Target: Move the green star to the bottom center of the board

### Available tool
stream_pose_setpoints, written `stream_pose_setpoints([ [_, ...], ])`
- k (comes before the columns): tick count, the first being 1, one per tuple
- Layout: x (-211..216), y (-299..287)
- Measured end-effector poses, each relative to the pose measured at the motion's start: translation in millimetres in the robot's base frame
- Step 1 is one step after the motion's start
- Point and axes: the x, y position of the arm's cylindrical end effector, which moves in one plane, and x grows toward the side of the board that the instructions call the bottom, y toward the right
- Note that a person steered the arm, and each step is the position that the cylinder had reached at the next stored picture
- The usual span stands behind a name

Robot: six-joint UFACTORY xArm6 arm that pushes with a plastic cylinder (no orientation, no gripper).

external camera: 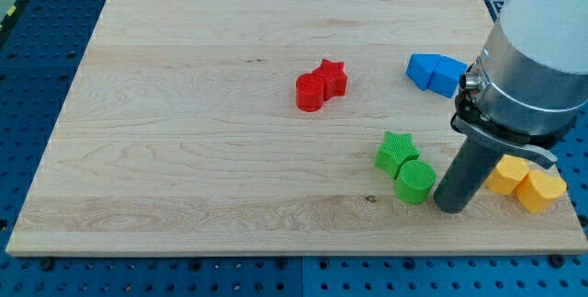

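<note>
The green star (396, 151) lies on the wooden board (184, 150) at the lower right, touching a green round block (415, 182) just below and to its right. My tip (449, 207) rests on the board just right of the green round block, close to it, and right of and below the star. The dark rod rises from there to the arm's grey body at the view's right.
A red round block (310, 92) and a red star (332, 77) touch near the board's middle. Two blue blocks (435, 72) lie at the right, above the rod. Two yellow blocks (525, 183) lie at the lower right, near the board's right edge.
</note>
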Motion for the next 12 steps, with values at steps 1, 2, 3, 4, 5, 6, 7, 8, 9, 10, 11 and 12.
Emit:
stream_pose_setpoints([
  [1,0,0],
  [2,-7,7],
  [3,-45,18],
  [4,-66,12],
  [5,-68,-16],
  [6,-68,-48],
  [7,-61,-80],
  [8,-41,-114],
  [9,-36,-136],
  [10,-37,-137],
  [11,-37,-156],
  [12,-33,-180],
])
